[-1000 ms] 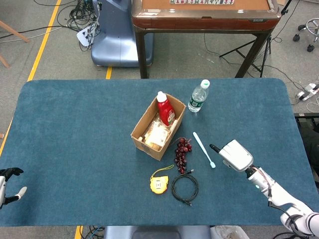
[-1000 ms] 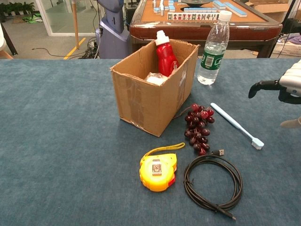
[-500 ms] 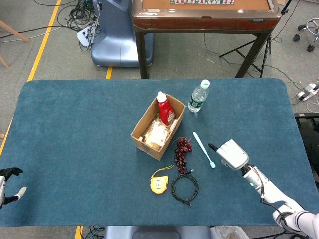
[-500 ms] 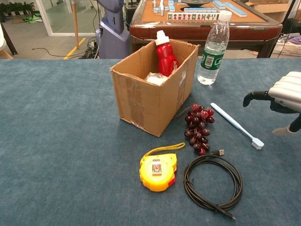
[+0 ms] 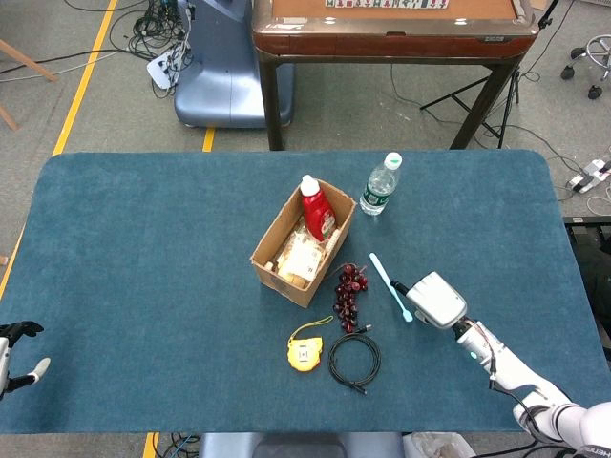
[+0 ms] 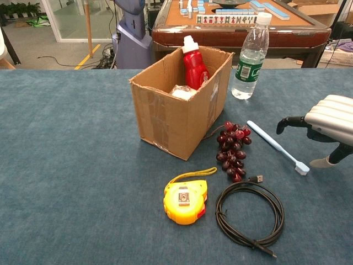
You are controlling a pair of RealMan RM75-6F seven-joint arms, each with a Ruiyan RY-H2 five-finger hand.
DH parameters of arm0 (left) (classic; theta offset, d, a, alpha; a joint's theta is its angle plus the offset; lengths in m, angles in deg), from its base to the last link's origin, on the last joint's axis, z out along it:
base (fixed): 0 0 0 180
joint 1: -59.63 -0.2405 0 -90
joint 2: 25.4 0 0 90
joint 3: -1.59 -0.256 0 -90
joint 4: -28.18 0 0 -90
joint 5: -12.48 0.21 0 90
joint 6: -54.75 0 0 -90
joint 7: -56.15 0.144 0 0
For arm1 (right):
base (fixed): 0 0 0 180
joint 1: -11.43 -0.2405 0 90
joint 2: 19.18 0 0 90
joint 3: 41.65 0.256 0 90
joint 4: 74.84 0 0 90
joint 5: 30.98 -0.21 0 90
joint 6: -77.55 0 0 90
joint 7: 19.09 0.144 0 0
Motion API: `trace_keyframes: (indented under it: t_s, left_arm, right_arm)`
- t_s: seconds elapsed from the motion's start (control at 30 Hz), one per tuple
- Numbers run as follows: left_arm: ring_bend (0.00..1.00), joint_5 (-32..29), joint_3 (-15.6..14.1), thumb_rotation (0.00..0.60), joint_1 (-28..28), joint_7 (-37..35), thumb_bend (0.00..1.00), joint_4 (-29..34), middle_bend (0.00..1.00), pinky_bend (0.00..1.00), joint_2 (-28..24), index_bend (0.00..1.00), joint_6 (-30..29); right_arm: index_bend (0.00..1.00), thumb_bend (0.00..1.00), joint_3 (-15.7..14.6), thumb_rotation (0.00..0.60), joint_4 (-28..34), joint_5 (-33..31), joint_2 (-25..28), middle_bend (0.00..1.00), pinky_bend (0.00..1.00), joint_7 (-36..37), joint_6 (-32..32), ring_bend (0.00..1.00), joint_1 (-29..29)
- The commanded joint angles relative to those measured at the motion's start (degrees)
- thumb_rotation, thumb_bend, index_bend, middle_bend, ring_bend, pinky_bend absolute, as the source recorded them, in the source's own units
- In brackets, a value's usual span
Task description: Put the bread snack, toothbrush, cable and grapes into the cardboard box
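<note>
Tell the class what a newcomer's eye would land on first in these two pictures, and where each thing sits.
The open cardboard box stands mid-table, a red bottle upright inside it. Just to its right lie dark red grapes and a pale blue toothbrush, with the right hand close beside the brush end, holding nothing. In front of them lie a yellow tape measure and a coiled black cable.

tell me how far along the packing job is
Not done yet: a pale packaged item, likely the bread snack, lies in the cardboard box beside a red bottle.

In hand: nothing. The right hand hovers open by the brush end of the toothbrush.

Left: toothbrush, grapes and cable, all on the table. The left hand is at the table's left edge.
</note>
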Motion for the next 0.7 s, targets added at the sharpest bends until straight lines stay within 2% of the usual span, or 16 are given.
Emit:
trace_keyframes:
  t_s: [0.03, 0.7]
  left_arm:
    - [0.31, 0.0, 0.0, 0.6, 0.0, 0.0, 0.21, -0.1, 0.4, 0.49, 0.0, 0.38, 0.0]
    - [0.31, -0.2, 0.0, 0.6, 0.0, -0.1, 0.21, -0.1, 0.4, 0.49, 0.0, 0.38, 0.1]
  right_arm:
    - [0.31, 0.0, -0.2, 0.6, -0.2, 0.2, -0.3, 1.0, 0.93, 0.7, 0.4, 0.93, 0.2]
    - [0.31, 0.0, -1.0, 0.6, -2.9, 1.4, -3.5, 1.0, 0.93, 6.3, 3.1, 0.93, 0.7]
